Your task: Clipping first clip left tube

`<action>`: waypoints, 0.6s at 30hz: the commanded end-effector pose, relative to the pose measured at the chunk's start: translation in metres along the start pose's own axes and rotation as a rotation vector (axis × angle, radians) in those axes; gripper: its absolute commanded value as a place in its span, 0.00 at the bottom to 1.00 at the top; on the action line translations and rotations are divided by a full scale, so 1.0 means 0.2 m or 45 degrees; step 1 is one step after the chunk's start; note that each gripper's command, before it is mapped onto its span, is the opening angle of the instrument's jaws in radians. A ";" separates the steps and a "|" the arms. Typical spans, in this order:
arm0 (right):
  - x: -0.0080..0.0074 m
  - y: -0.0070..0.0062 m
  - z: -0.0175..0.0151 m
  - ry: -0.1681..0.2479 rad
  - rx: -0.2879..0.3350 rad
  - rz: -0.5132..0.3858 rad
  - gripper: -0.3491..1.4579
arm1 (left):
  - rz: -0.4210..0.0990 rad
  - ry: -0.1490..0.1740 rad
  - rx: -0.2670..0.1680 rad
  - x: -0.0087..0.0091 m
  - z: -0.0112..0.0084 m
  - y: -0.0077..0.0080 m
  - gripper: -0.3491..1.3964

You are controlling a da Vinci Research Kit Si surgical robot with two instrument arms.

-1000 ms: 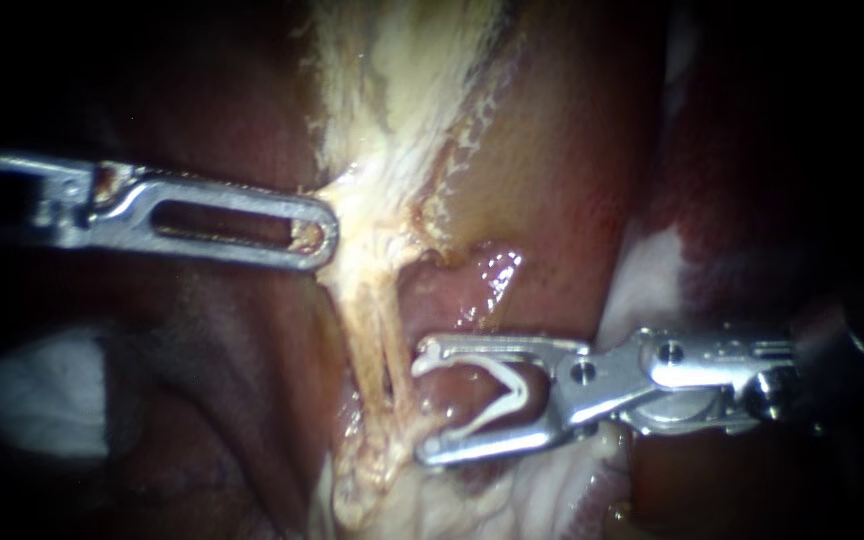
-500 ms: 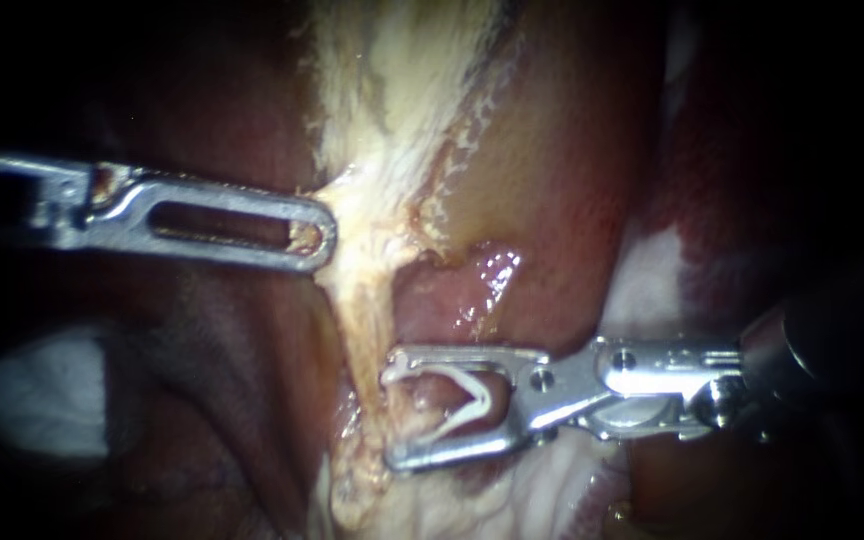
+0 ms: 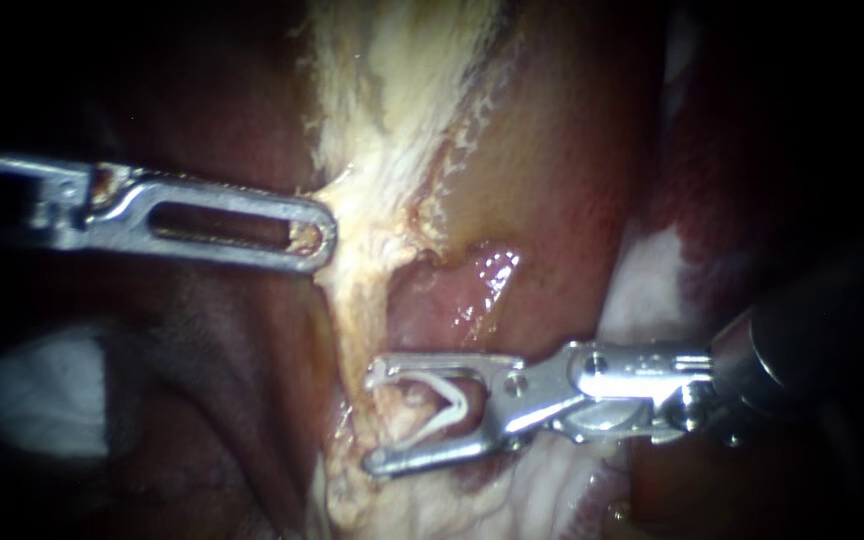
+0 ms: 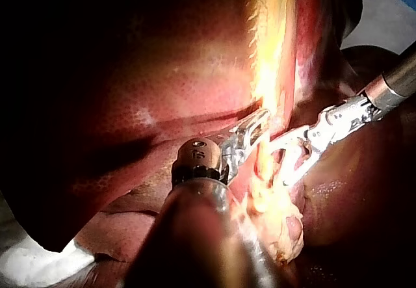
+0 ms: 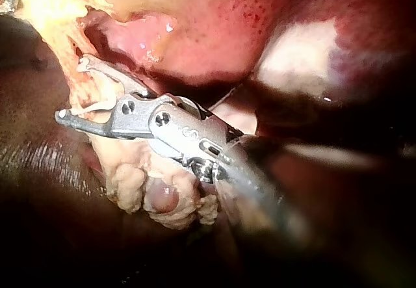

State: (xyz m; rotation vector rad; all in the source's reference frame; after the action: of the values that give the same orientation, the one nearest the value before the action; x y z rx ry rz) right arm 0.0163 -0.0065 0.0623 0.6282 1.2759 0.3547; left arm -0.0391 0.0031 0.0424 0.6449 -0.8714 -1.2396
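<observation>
The liver (image 3: pixel 572 170) fills most of the endoscope view, dark red. A band of pale tissue (image 3: pixel 392 120) runs down its middle and narrows toward the lower part of the view.

The left instrument (image 3: pixel 317 235) comes in level, w/ its slotted jaws closed on the edge of that pale tissue. The tissue tents toward the tip, so it looks to be under traction, holding the field open.

The right instrument (image 3: pixel 372 420) sits lower, w/ its jaws spread wide and an open clip seated btwn them. Both jaws bear on the clip, one from each side, but it isn't squeezed.

The tube (image 3: pixel 362 320) drops out of the pale band and passes into the gap btwn those jaws. The jaw tips are over it, not yet past its far side. Only one strand can be made out here, so whether it is the left tube can't be told.

The clip (image 3: pixel 452 400) is a white V, legs apart, w/ its apex back in the throat of the jaws. In the right wrist view it is likewise open (image 5: pixel 97 106), w/ tissue lying against it.

Progress, as a judgement:
- Done: approach and partial straddling of the tube.
- Left: seat the tube deeper toward the apex, close the jaws to lock the clip, then open and back off.
- No clip is on the tube yet.
</observation>
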 end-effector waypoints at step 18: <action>-0.002 0.004 0.013 0.003 0.025 -0.013 0.52 | -0.007 -0.014 -0.006 0.001 -0.001 -0.008 0.00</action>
State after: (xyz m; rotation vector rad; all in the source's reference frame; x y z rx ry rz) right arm 0.0189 -0.0068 0.0636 0.6394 1.2866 0.3331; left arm -0.0398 0.0025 0.0410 0.6380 -0.8765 -1.2505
